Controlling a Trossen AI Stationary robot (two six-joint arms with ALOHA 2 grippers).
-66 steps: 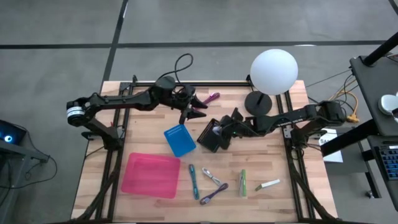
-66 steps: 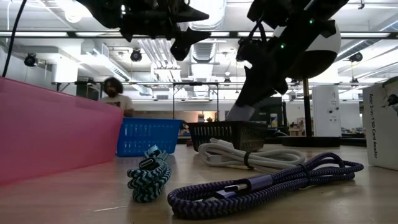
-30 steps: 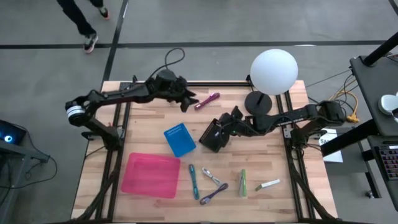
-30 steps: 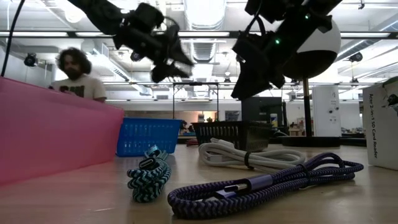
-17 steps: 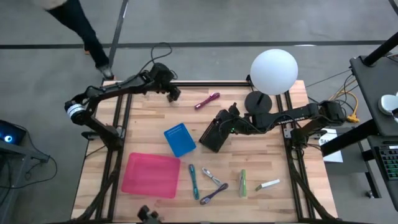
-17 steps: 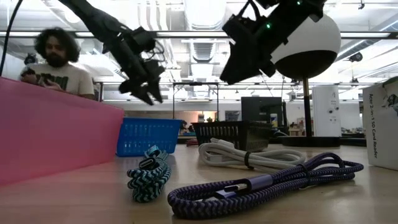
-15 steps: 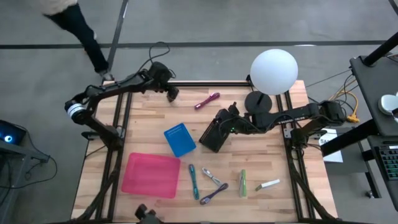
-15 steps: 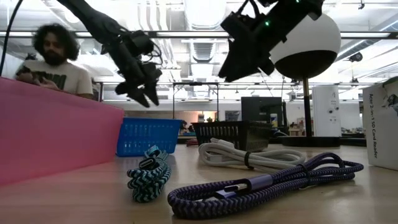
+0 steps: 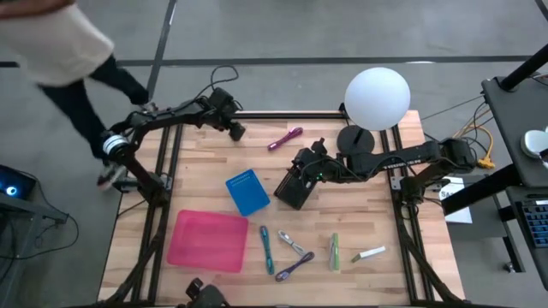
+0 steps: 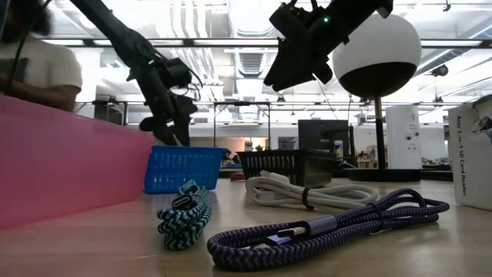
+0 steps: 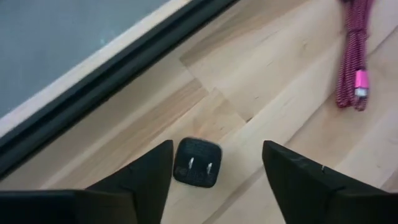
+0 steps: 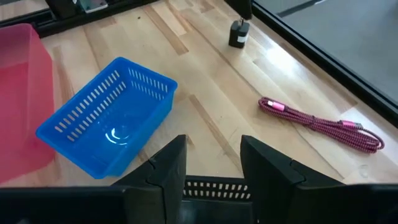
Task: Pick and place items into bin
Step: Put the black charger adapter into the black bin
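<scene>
Left end effector (image 11: 214, 163) sits low at the far left corner of the surface (image 9: 342, 218), fingers spread apart with a small black plug (image 11: 197, 162) lying on the wood between them, not gripped. Right end effector (image 12: 211, 158) hangs mid-surface above the black basket (image 9: 291, 186); its fingers stand parted with nothing between them. Blue basket (image 9: 247, 191) just left of the black one, pink bin (image 9: 208, 240) nearer the front left. Magenta cable (image 9: 285, 137) lies at the far edge, between the two arms. Along the front: teal cable (image 9: 266, 247), white cable (image 9: 291, 242), purple cable (image 9: 294, 266), green item (image 9: 334, 251), white stick (image 9: 370, 253). A pale grey item is in the black basket, the other loose items are out on the wood; pink bin looks empty. A person (image 9: 60, 60) stands off the far left corner.
</scene>
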